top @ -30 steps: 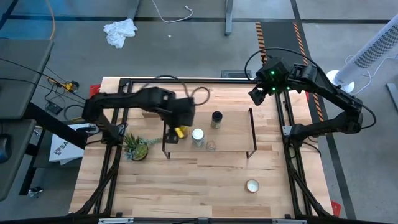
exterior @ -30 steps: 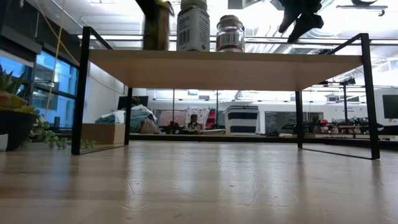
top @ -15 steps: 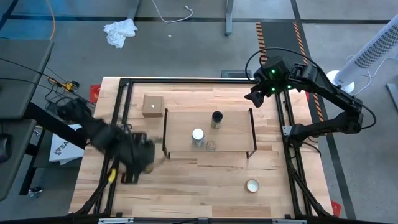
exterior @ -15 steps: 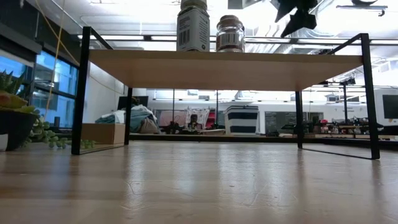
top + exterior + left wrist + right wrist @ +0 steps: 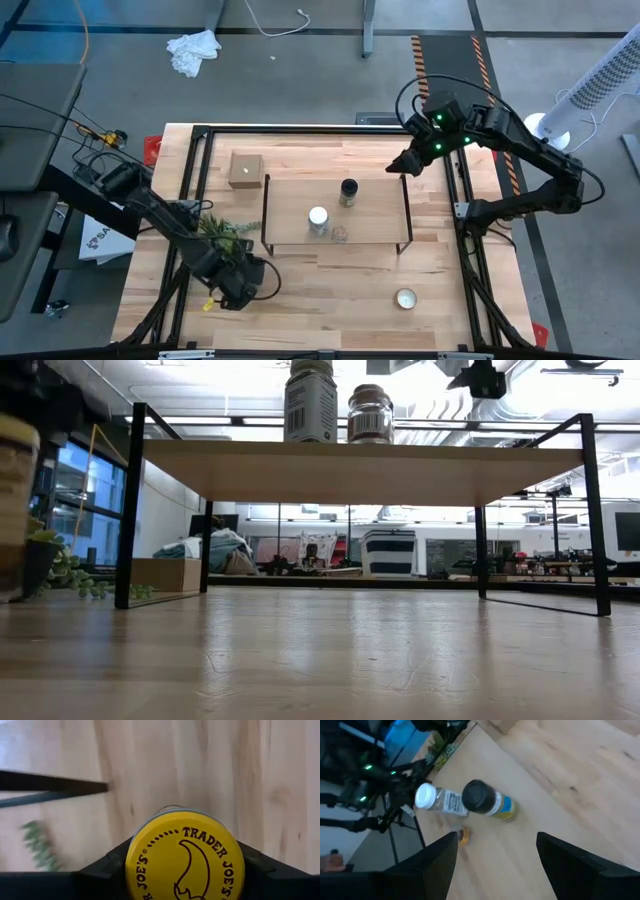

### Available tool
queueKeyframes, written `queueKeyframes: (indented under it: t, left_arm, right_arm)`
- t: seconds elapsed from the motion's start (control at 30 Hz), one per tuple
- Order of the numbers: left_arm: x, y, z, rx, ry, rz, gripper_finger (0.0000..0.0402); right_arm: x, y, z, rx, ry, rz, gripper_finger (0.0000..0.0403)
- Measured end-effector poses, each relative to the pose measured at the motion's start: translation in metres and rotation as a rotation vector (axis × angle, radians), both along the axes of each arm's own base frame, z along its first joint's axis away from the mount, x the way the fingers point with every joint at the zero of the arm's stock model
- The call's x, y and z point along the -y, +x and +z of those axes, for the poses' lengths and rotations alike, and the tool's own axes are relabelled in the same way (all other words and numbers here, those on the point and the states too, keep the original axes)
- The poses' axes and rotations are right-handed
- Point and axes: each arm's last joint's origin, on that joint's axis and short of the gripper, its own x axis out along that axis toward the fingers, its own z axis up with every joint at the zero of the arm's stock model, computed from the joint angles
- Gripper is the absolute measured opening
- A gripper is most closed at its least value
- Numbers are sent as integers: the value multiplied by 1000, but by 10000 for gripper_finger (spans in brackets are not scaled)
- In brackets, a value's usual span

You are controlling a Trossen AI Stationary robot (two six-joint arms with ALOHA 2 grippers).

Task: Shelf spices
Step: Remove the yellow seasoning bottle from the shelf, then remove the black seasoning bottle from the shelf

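The shelf (image 5: pixel 375 215) stands mid-table and carries the white-capped jar (image 5: pixel 318 218), the dark black-capped jar (image 5: pixel 348 190) and the tiny clear jar (image 5: pixel 341 234). From the low view, two jars (image 5: pixel 311 402) stand on the plank (image 5: pixel 360 465). My left gripper (image 5: pixel 236 285) is over the near-left table, past the plant (image 5: pixel 224 234), shut on the mustard-yellow jar (image 5: pixel 185 857). My right gripper (image 5: pixel 397 168) hovers open above the shelf's far right corner, touching nothing; all three jars show in its wrist view (image 5: pixel 477 797). My left gripper pinches the mustard-yellow jar just below its yellow cap (image 5: pixel 150 845), one finger (image 5: pixel 107 865) on each side. The fingers come from above, pointing down. The jar stands upright (image 5: pixel 15 500) under the gripper; whether its base touches the table, I cannot tell.
A tan cardboard box (image 5: pixel 245 169) sits by the shelf's far left corner. A flat round white tin (image 5: pixel 405 298) lies on the near right table. Bare wood (image 5: pixel 330 290) lies between the shelf and the near edge. Black frame rails (image 5: pixel 470 270) run along the table's sides.
My left gripper has carried the mustard-yellow jar off the shelf's left end, swinging fast toward the table's near-left, past the plant. My right gripper has tipped and shifted slightly toward the shelf's far right corner. The other jars have stayed put.
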Motion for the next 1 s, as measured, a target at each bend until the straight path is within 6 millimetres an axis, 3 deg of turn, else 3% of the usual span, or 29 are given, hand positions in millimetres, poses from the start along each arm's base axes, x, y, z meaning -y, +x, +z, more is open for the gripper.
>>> queueKeyframes:
  t: [0.13, 0.3, 0.5, 0.73, 0.87, 1.0]
  left_arm:
    - [-3, 1, -14, -42, -75, -37, 261]
    - [-10, 0, -8, -93, -80, -38, 295]
    - [-19, 5, 32, -48, -114, 24, 303]
    - [-36, -8, 98, 61, -52, 163, 305]
    - [-55, -19, 125, 188, 51, 363, 305]
    - [-75, -24, 139, 297, 78, 581, 305]
  right_arm:
    - [-9, 3, 0, 0, -4, 48, 268]
    - [-17, 6, 0, -9, -25, 65, 268]
    - [-21, 9, 2, 16, -51, 80, 268]
    - [-19, 29, 20, 260, -179, 94, 268]
    - [-32, 55, 11, 126, -335, 216, 268]
    - [-47, 82, 2, -81, -547, 340, 268]
